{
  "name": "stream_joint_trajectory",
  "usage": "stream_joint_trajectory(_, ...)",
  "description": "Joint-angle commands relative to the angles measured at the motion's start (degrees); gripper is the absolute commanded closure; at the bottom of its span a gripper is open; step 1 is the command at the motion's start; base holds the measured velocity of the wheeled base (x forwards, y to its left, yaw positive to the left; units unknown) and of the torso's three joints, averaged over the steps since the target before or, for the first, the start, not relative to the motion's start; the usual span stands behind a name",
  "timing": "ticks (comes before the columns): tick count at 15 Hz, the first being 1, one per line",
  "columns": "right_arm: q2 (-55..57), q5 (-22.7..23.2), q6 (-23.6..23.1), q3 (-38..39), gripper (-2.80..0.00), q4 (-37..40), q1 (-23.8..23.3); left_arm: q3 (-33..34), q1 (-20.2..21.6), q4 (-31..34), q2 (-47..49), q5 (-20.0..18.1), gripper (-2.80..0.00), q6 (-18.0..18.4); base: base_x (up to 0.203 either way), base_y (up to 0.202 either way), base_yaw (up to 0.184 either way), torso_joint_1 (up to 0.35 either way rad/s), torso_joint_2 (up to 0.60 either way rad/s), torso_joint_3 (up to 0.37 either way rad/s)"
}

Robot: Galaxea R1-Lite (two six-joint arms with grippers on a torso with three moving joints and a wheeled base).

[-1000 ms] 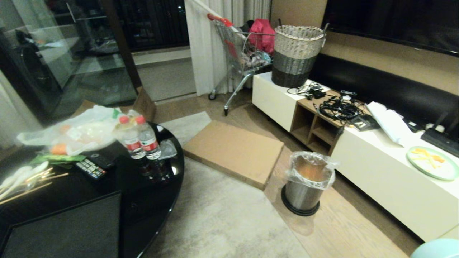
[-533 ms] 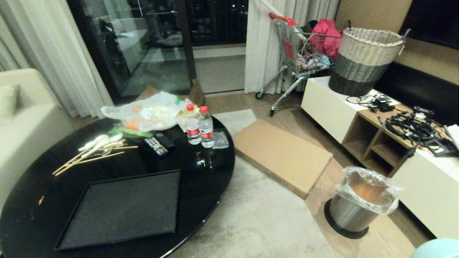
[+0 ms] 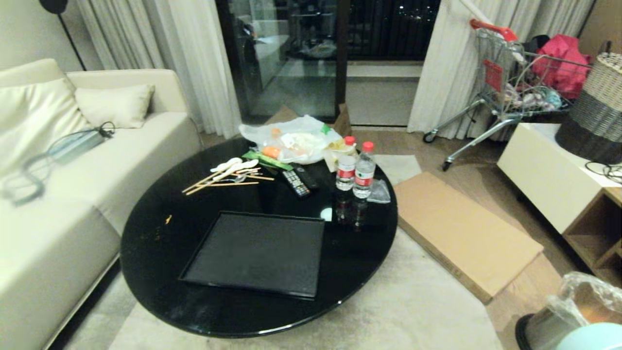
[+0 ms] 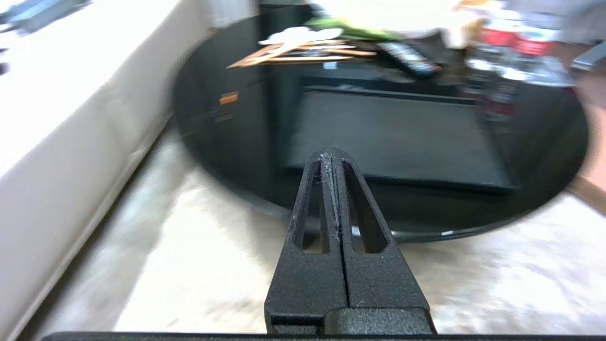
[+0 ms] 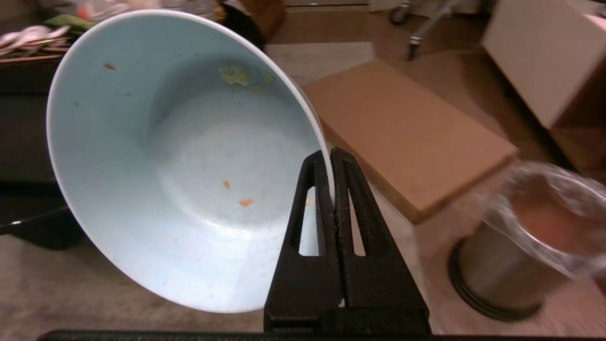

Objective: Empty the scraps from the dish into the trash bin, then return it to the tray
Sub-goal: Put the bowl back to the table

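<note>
Right claw [image 5: 333,156] is clamped on the rim of the nearly emptied pale blue dish [image 5: 189,161], held beside the trash bin [image 5: 516,265], left claw [image 4: 331,158] pressed closed, black tray [image 3: 257,253] bare on the round worktop [image 3: 146,238].

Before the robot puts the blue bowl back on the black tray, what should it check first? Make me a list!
1. Bowl held tight: ok. The right gripper is pinched shut on the rim of the dish.
2. Bowl emptied: mostly ok. Only a few tiny orange scraps and a pale smear still stick inside.
3. Room on the tray: ok. Nothing sits on it.
4. Tray within reach: cannot tell. It lies on the round black table, ahead of the robot.
5. Left gripper out of the way: ok. It is shut and empty, short of the table's edge.
6. Trash bin clear of the path: ok. It stands off to the robot's right.
</note>
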Motion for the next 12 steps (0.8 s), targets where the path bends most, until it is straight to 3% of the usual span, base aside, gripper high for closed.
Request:
stream_joint_trajectory(1,0.0,0.0,-0.1,0.0,0.0,0.0,0.0,0.0,0.0,0.0,0.0,0.0,0.0,0.0,0.0,-0.007,0.168,0.007,0.0,-0.001)
stream_joint_trajectory(5,0.0,0.0,0.0,0.0,0.0,0.0,0.0,0.0,0.0,0.0,0.0,0.0,0.0,0.1,-0.001,-0.006,0.122,0.005,0.0,0.002)
stream_joint_trajectory(12,0.1,0.0,0.0,0.0,0.0,0.0,0.0,0.0,0.0,0.0,0.0,0.0,0.0,0.1,0.0,0.0,0.0,0.0,0.0,0.0)
